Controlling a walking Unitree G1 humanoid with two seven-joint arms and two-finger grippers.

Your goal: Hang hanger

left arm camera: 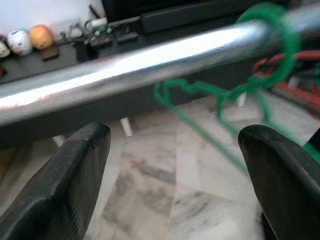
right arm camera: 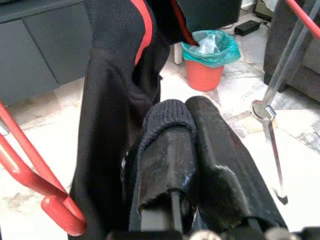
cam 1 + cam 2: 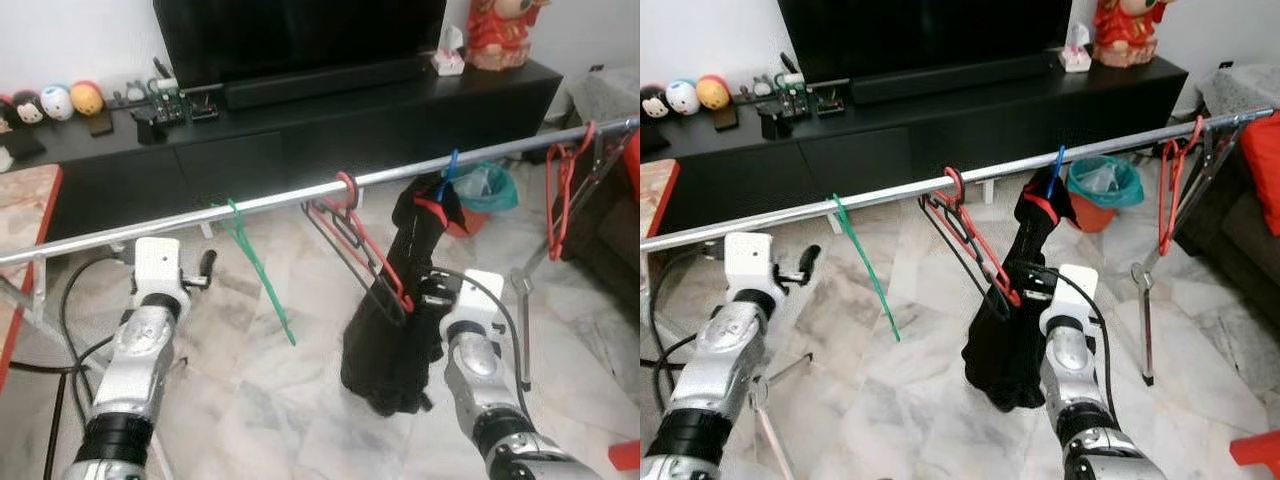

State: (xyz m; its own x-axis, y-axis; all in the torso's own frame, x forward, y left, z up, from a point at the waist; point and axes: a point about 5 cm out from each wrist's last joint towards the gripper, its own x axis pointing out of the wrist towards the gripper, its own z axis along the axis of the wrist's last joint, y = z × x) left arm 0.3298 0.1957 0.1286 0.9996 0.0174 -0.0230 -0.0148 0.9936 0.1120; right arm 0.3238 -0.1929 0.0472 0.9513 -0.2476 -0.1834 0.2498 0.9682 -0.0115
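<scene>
A silver rail [image 3: 270, 200] runs across in front of me. A green hanger [image 3: 262, 280] hangs on it left of centre. My left gripper [image 1: 172, 165] stands open just below the rail, a little left of the green hanger's hook [image 1: 280, 55], with nothing between its fingers. At mid-rail hang a red hanger [image 3: 365, 250] and a black one beside it. Right of them a black garment [image 3: 395, 340] with red trim hangs from a blue hook [image 3: 451, 165]. My right gripper [image 2: 186, 107] is shut on the garment, by the red hanger's lower corner [image 2: 60, 215].
More red hangers [image 3: 560, 190] hang at the rail's right end. A black TV cabinet [image 3: 300, 130] stands behind the rail, and an orange bin with a green bag [image 3: 485, 190] is on the marble floor. The rack's leg [image 3: 522, 300] stands to my right.
</scene>
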